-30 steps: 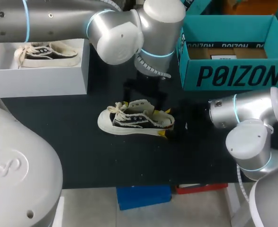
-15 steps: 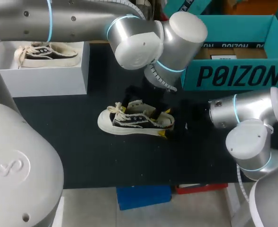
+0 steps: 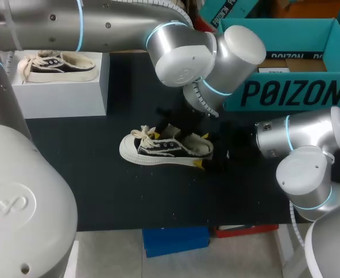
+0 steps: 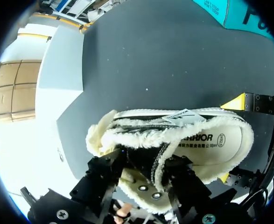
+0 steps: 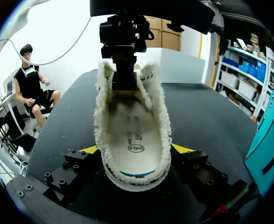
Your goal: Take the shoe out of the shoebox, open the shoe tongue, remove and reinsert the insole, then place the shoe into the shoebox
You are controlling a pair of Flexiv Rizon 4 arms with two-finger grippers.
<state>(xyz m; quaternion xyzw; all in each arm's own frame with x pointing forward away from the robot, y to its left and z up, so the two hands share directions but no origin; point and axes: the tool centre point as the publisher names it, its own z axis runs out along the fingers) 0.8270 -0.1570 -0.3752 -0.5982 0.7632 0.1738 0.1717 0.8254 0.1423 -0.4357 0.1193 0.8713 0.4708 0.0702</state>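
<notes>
**Surface** (image 3: 100, 191): black; a bare strip lies nearest the robot.

**Right end effector** (image 5: 136, 150): at the heel of the shoe (image 3: 164, 149). Its fingers stand wide apart, one yellow tip pressed to each side of the heel. It is clamped on the shoe and pins it sole-down.

**Shoe**: low, black and cream, fleece-lined. It sits mid-surface, outside the shoebox, with the toe toward the robot's left.

**Insole** (image 5: 134, 133): seated flat in the footbed, not yet removed.

**Shoe tongue** (image 3: 171, 131): raised off the throat, behind the laces (image 3: 143, 134).

**Left end effector** (image 4: 148, 163): comes down from above the shoe's mouth. Its fingers are close together and pinched on the tongue.

**Step in hand (judged)**: opening the tongue.
- Draw the tongue up and toward the toe.
- Hold the heel clamp firm so the shoe neither lifts nor skids.
- Go gently, as the laces may bind.
- Open it far enough to bare the insole's front for the grasp to come.

**Shoebox** (image 3: 285, 92): teal and open, at the far right, well apart from the shoe.

**White box** (image 3: 59, 92): at the far left, carrying a second shoe (image 3: 57, 62).
</notes>
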